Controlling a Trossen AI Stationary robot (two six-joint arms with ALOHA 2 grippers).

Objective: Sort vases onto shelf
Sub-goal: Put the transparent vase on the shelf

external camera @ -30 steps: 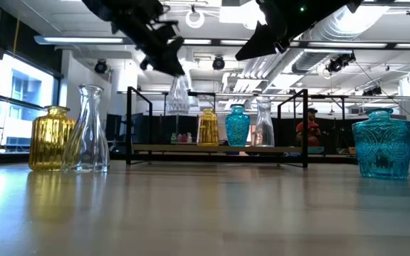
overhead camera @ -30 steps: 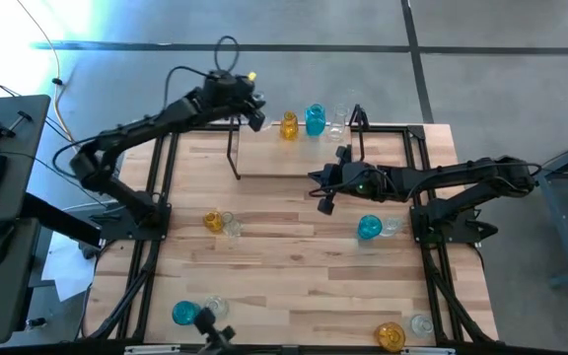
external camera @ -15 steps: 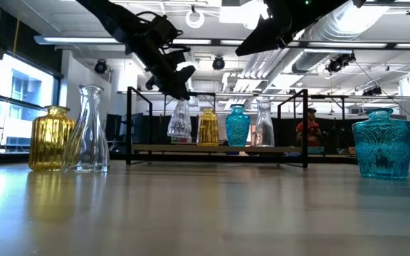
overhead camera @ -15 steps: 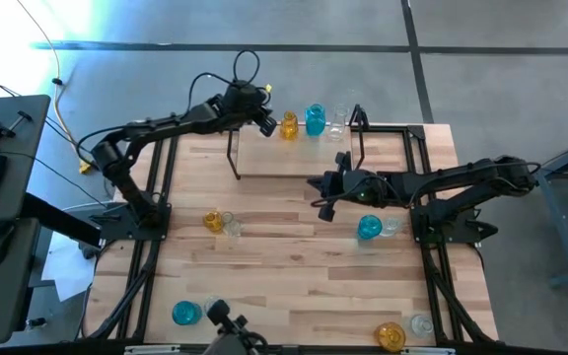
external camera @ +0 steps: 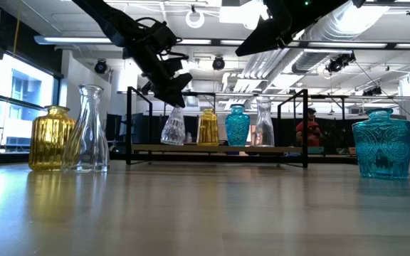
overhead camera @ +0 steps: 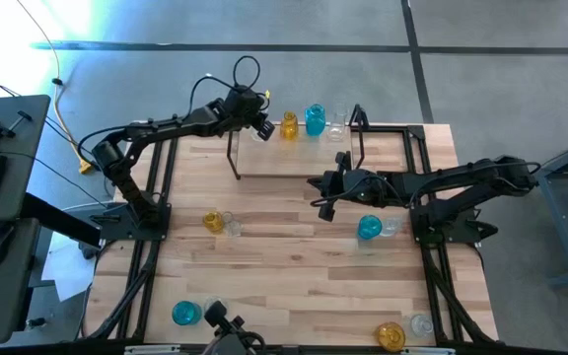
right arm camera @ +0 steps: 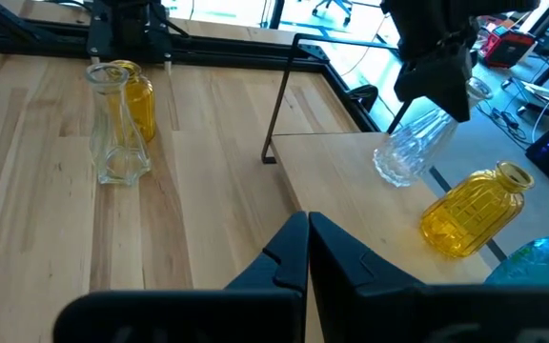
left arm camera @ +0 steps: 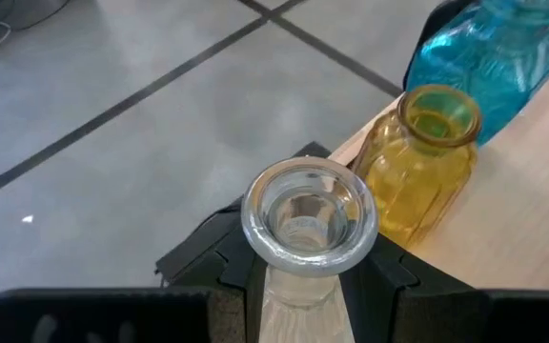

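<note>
My left gripper [overhead camera: 260, 126] is shut on a clear glass vase [external camera: 174, 126] over the far left part of the shelf [overhead camera: 294, 158], next to an amber vase [overhead camera: 289, 126]. A teal vase [overhead camera: 315, 119] and another clear vase [overhead camera: 336, 123] stand upright on the board in the same row. The held vase is tilted, with its base just at the board; I cannot tell whether it touches. My right gripper [overhead camera: 316, 183] hangs shut over the table at the shelf's near right corner, holding nothing. My left gripper pinches the clear vase by its narrow neck [left arm camera: 298, 286], just below the flared mouth [left arm camera: 310, 214], one finger [left arm camera: 232, 276] on each side. The fingers come from above, slanting down. The vase hangs tilted below them, its base swung toward the table's left.
Other vases stand on the table in pairs: amber [overhead camera: 213, 221] and clear [overhead camera: 231, 225] at left, teal [overhead camera: 369, 228] and clear [overhead camera: 390, 225] at right, teal [overhead camera: 185, 314] and clear, and amber [overhead camera: 390, 336] and clear, near the front edge. The shelf's black loop ends [overhead camera: 233, 148] rise at both sides.
My left gripper has carried the clear vase down to the shelf board, beside the amber vase. The vase has tipped from nearly upright to tilted.
</note>
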